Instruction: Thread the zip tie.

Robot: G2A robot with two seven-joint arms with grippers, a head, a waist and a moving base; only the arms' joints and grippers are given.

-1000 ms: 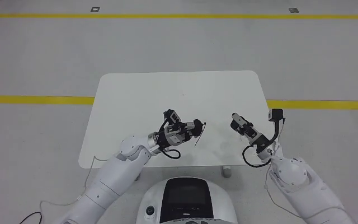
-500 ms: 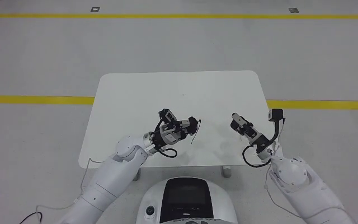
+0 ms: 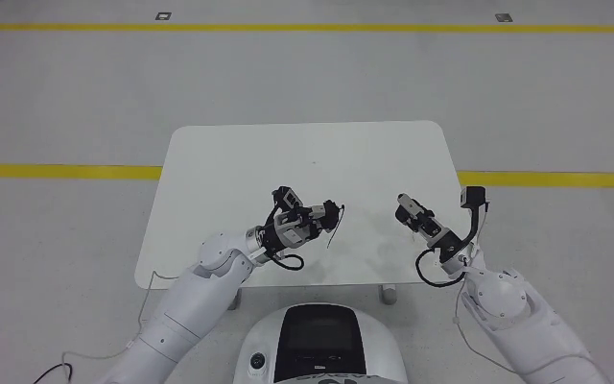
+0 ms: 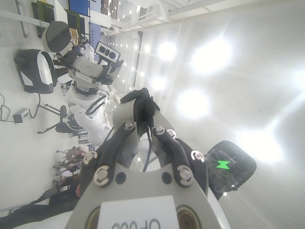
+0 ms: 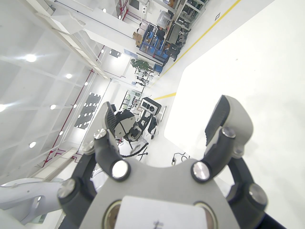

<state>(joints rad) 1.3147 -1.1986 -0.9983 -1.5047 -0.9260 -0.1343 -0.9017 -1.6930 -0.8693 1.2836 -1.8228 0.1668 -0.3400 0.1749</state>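
Left gripper (image 3: pixel 329 213) is clamped shut on the black zip tie (image 3: pixel 335 230), held above the near middle of the white desk (image 3: pixel 317 154). From above, the tie is a thin dark line slanting down from the fingertips toward the near edge. Its head and tip are too small to make out, and whether any loop is formed cannot be told. Right gripper (image 3: pixel 407 205) hangs to the right of it, well apart, jaws spread wide with nothing between them.

The left wrist view gives the grasp close up: the two dark fingers (image 4: pixel 128 125) meet at their tips, with the tie's strap running back between them toward the wrist. Its pinched end is hidden by the pads. Glare from the ceiling lights (image 4: pixel 209 53) washes out much of that picture. The right wrist view shows both ribbed pads (image 5: pixel 214 117) set far apart over the desk's rounded corner. Farther off between them it shows the other arm's gripper, the tie a hair-thin line across it.

The desk is white with rounded corners and stands on a pale grey floor crossed by yellow lines (image 3: pixel 77 171). Beyond it the wrist views take in a hall with another robot on a stand (image 4: pixel 83 72), shelving racks (image 5: pixel 181 8) and a potted plant (image 5: pixel 139 64).
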